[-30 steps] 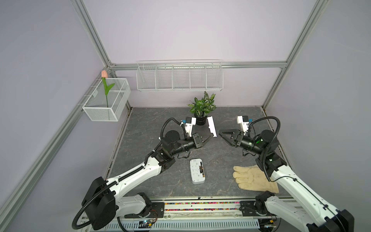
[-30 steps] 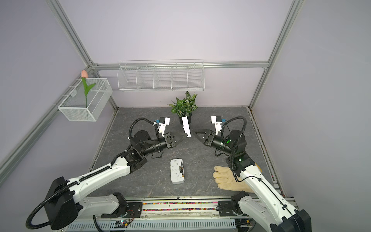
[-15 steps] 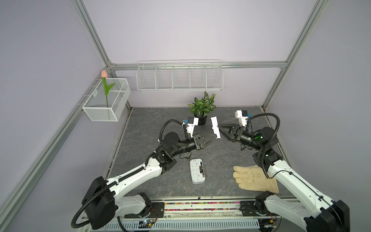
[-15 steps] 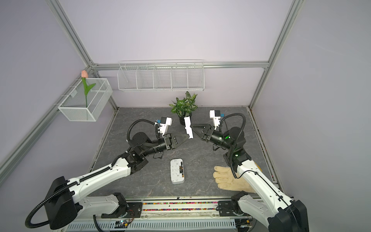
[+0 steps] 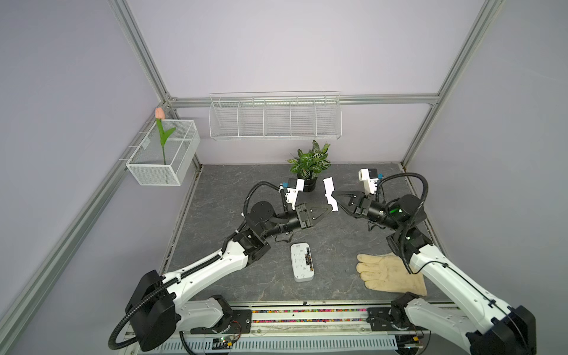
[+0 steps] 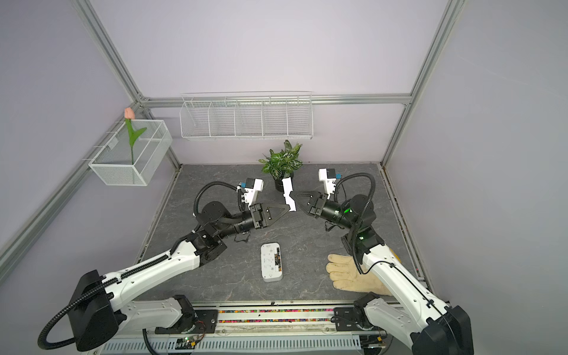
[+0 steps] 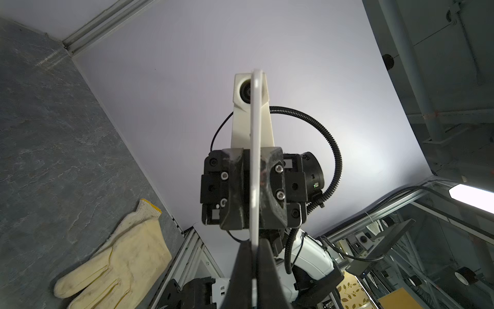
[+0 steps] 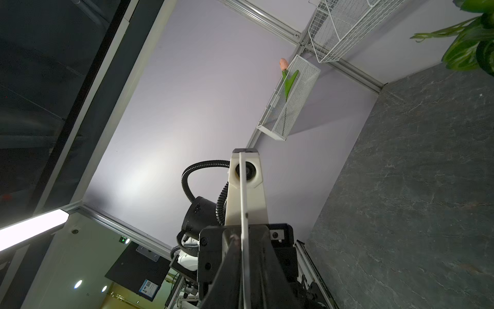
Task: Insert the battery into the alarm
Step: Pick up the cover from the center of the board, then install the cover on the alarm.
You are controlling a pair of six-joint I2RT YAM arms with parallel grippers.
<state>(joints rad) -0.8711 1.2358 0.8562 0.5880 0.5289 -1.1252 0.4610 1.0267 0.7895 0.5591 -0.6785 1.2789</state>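
the left gripper [image 5: 330, 210] is clamped on the lower end of an upright thin white strip [image 5: 329, 187]; the right gripper [image 5: 335, 194] pinches its middle from the opposite side. the alarm [image 5: 302, 262] lies back-up on the table [image 5: 230, 190], below both jaws, well apart, untouched.

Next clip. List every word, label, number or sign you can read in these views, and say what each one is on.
Nothing here can be read.
Back of the alarm: tiny marks, too small to read.
Green sign outside the cell, in the right wrist view: lit, but blurred.
Blue-and-white sticker on a black panel beside it: too blurred to read.
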